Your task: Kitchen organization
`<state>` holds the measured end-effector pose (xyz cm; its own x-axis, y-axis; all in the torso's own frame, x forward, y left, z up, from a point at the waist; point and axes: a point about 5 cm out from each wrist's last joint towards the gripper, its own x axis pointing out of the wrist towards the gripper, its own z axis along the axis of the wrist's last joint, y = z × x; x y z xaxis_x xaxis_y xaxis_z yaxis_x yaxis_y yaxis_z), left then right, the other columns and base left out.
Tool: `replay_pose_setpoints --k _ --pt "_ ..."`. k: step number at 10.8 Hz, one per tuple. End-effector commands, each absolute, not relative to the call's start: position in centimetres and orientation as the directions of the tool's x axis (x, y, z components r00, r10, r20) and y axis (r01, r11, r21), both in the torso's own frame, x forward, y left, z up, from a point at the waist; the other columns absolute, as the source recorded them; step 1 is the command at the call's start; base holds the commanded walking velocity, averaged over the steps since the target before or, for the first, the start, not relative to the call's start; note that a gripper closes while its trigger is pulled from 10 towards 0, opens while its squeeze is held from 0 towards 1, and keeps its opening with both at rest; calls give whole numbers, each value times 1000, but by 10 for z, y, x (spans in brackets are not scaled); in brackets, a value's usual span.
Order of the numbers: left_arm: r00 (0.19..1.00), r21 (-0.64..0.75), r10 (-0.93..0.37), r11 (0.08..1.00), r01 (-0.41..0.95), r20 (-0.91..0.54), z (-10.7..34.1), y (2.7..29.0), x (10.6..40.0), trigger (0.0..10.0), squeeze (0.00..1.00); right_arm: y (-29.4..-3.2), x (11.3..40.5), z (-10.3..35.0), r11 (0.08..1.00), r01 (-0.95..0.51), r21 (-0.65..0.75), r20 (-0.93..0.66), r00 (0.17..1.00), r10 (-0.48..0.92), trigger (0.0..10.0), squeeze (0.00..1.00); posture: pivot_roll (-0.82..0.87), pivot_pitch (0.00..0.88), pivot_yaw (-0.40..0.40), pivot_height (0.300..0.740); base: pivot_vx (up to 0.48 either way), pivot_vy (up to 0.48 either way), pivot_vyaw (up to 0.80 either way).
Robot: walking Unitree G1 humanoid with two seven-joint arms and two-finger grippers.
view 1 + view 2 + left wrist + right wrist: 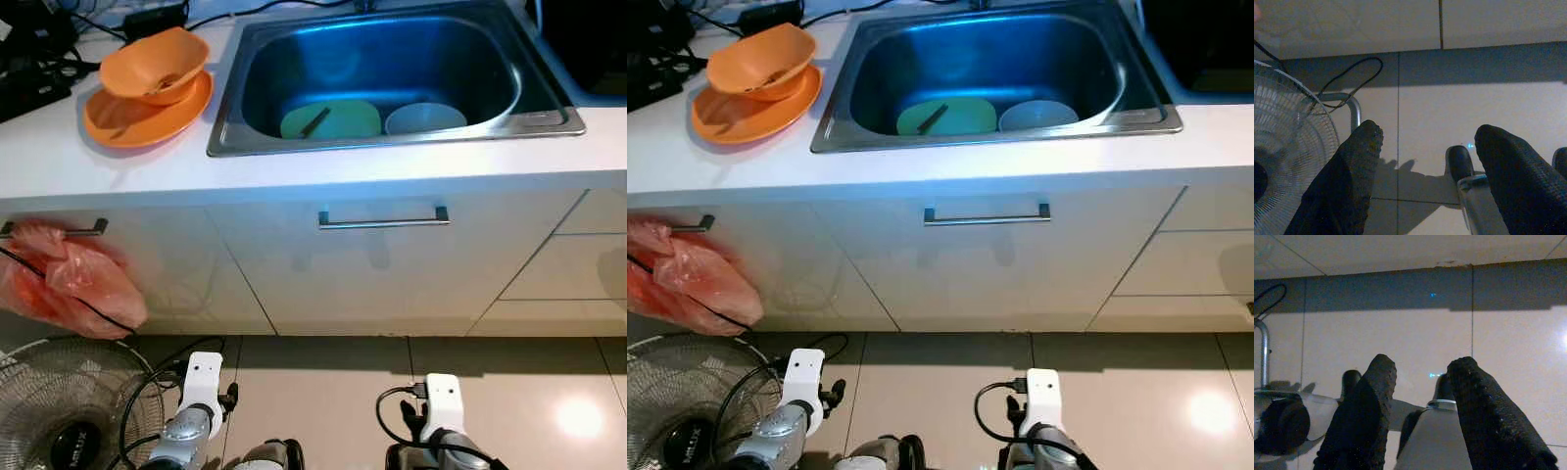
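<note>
A steel sink is set in the white counter. In it lie a green plate with a dark utensil on it and a pale bowl. Left of the sink an orange bowl sits tilted on an orange plate. Both arms hang low over the floor. My left gripper is open with nothing between its fingers. My right gripper is open too, and holds nothing.
White cabinet doors with a bar handle stand under the counter. A red plastic bag hangs from a handle at the left. A floor fan with its cable stands at the lower left. Dark cables lie on the counter's far left.
</note>
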<state>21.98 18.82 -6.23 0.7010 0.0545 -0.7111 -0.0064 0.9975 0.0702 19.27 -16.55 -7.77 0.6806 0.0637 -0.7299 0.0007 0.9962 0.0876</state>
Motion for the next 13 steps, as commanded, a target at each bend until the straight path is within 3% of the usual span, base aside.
replay_pose_setpoints --k 1,8,13 --pt "681 79 66 997 -12 -729 -66 193 213 10000 0 -162 187 -81 995 -1 96 -748 659 73 10000 0 44 159 136 740 0 0 0" --pt "712 21 -3 999 25 -702 -57 170 232 10000 0 -184 190 -77 998 26 60 -735 677 27 10000 0 -28 157 108 740 0 0 0" --pt "723 -31 -16 999 -7 -691 -56 155 235 10000 0 -201 191 -74 1000 -5 23 -729 684 20 10000 0 -43 170 2 740 0 0 0"
